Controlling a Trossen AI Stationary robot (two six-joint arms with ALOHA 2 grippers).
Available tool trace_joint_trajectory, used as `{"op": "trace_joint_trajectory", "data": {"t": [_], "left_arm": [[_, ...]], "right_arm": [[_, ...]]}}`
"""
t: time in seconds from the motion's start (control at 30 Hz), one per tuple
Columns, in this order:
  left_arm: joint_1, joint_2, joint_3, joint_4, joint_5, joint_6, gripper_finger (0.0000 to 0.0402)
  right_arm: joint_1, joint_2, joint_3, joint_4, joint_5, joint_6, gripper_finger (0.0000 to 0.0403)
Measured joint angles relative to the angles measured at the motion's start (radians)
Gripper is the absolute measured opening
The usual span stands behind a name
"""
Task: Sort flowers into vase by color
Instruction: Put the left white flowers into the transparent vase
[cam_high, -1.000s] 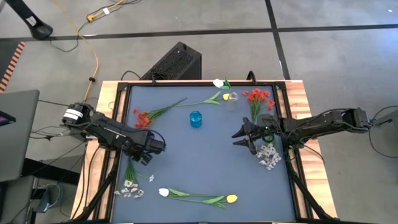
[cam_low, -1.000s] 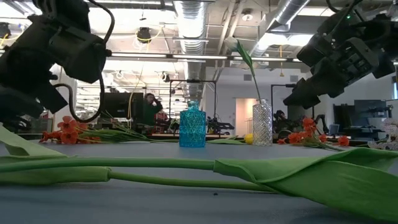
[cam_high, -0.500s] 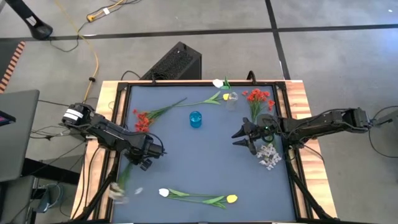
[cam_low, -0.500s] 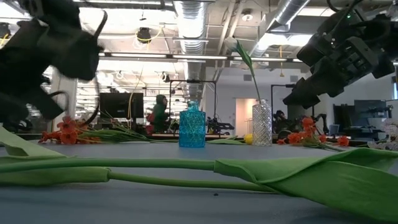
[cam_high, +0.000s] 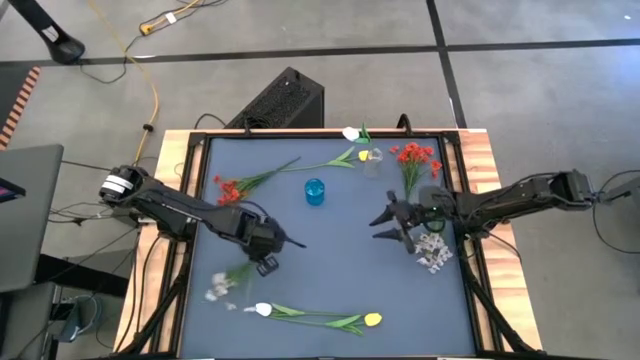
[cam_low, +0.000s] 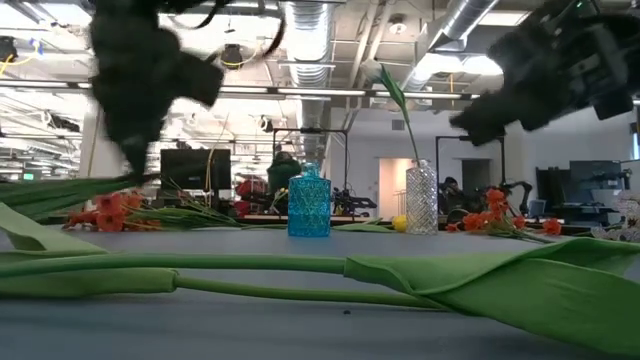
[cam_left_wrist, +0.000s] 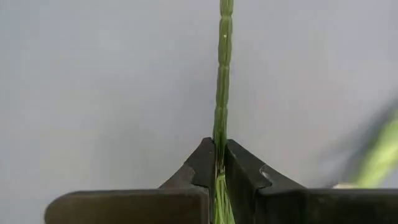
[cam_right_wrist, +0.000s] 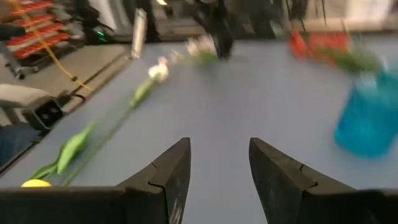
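Both arms are dark, nearly black, built of slim jointed links. The left arm (cam_high: 180, 212) carries a pale cylindrical part with a dark band near its base, and cables trail from it. The right arm (cam_high: 500, 203) shows a small green light near its wrist. Each ends in two matte black fingers (cam_right_wrist: 171, 177) with angular, wedge-shaped tips.

White-pink spray (cam_high: 222, 287): we see it lifted by its green stem, at the table's left front.
Red flowers (cam_high: 228, 190): lying at the left.
Red bunch (cam_high: 414, 157): lying at the right back.
White tulip (cam_high: 263, 310) and yellow tulip (cam_high: 372, 320): lying along the front.
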Motion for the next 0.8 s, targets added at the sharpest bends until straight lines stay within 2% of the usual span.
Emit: {"op": "trace_joint_trajectory", "data": {"t": [0.1,0.23,0.33,0.47,0.6,0.8], "left_arm": [[0.030,0.003,0.003,0.262,0.056,0.120,0.0010],[0.080,0.026,0.004,0.501,0.122,0.174,0.0010],[0.110,0.039,0.005,0.604,0.151,0.163,0.0010],[0.153,0.058,0.003,0.662,0.192,0.091,0.0010],[0.190,0.056,0.003,0.652,0.216,0.065,0.0010],[0.212,0.056,0.004,0.621,0.254,0.059,0.0010]], "right_arm": [[0.062,0.000,0.000,0.092,0.023,-0.140,0.0189],[0.161,0.001,0.023,0.151,0.068,-0.478,0.0189],[0.249,0.024,0.066,0.137,0.215,-0.637,0.0189],[0.314,0.109,0.154,0.075,0.445,-0.750,0.0189],[0.333,0.241,0.243,0.017,0.555,-0.930,0.0189],[0.357,0.419,0.360,0.030,0.768,-1.167,0.0189]]}}
